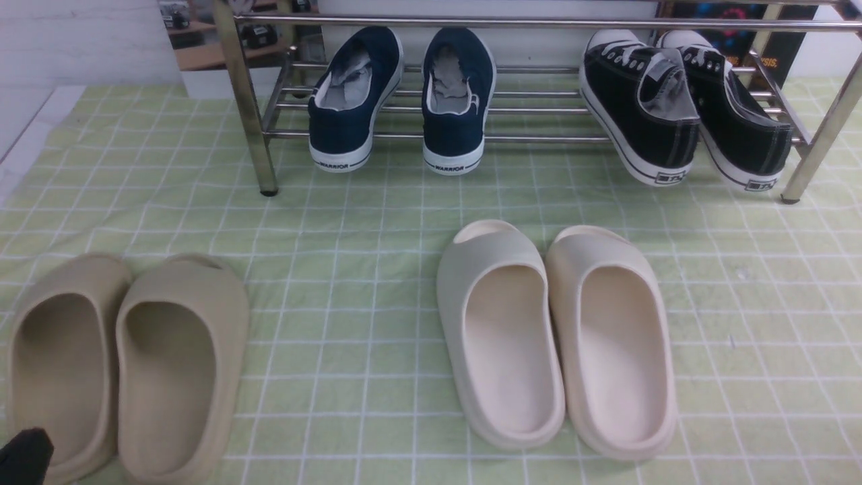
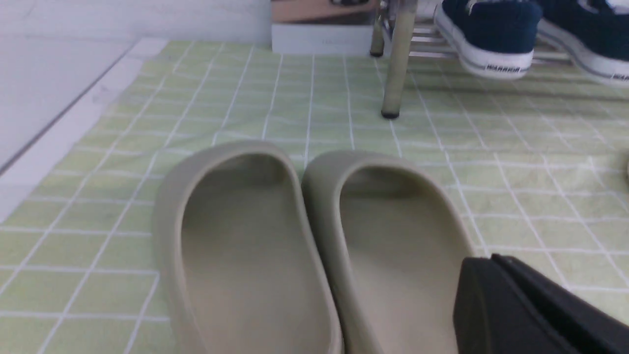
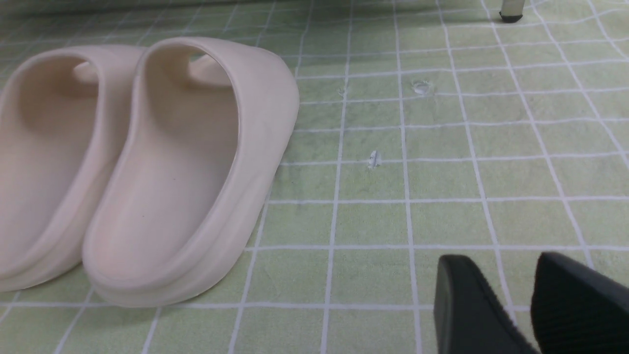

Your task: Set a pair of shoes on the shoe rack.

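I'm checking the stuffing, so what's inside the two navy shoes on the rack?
Both navy shoes on the shoe rack hold crumpled grey paper at the openings. How far it reaches toward the toes is hidden by the uppers.

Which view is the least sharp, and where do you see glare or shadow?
Left wrist view: softest, the beige slides and navy shoes slightly blurred, colours greenish. Front view: sharper, bright reflections on the chrome shoe rack, soft shadow under it. Right wrist view: fairly crisp, cream slides cast a faint shadow on the cloth.
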